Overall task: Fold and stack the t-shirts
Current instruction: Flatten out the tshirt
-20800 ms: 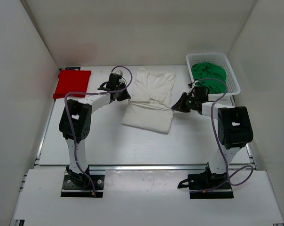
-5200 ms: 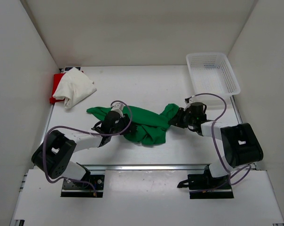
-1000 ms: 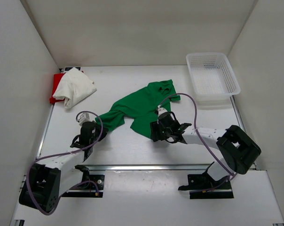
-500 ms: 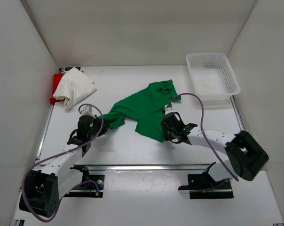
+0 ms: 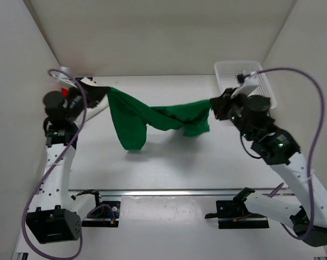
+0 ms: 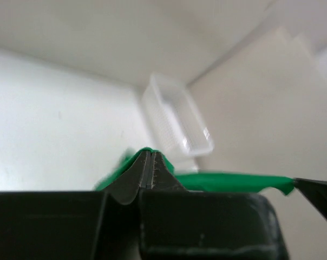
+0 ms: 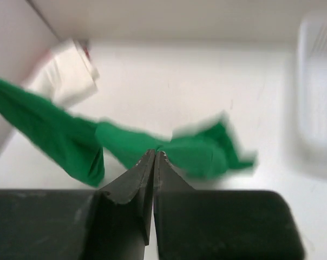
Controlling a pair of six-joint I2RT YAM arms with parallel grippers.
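White-walled booth, white table (image 5: 169,162). In air left of basket (image 5: 263,81): green shirt (image 5: 152,116), strung between both arms, middle sagging, one lobe drooping low. Jaws of left gripper (image 6: 151,162) together, pinching shirt edge; right gripper (image 7: 154,160) likewise clamped on cloth, just left of basket. Far left of basket lies white shirt (image 7: 66,73). Step looks like spreading: draw grippers evenly apart, lower drooping lobe onto table first, steer clear of basket, release only once flat

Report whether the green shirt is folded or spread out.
Neither: the green shirt hangs bunched, stretched between left gripper and right gripper.
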